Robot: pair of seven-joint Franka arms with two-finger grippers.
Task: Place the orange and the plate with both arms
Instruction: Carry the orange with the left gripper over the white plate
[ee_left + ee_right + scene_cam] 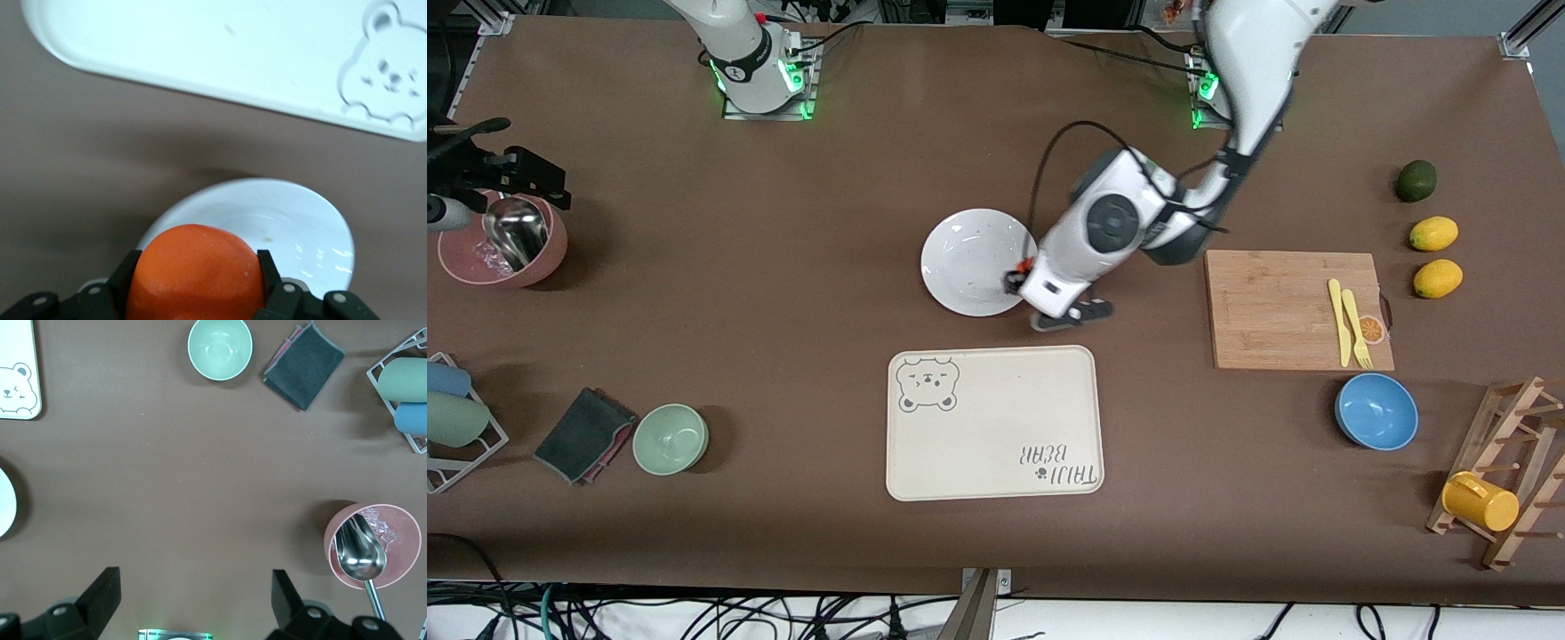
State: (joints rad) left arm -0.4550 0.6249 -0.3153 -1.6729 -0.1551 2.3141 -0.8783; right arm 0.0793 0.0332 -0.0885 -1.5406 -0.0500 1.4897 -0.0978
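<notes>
brown table (783,293): left gripper (197,280) clamps orange (197,273) over plate (293,220).

The only visible lettering is two short lines too small to read, printed in dark letters on the cream tray (992,423) at the corner nearest the front camera (it appears upside down in the front view). A bear face is drawn at the tray's diagonally opposed corner. Nothing else carries visible text.

Plate (971,258) just beside tray (996,425)
</notes>
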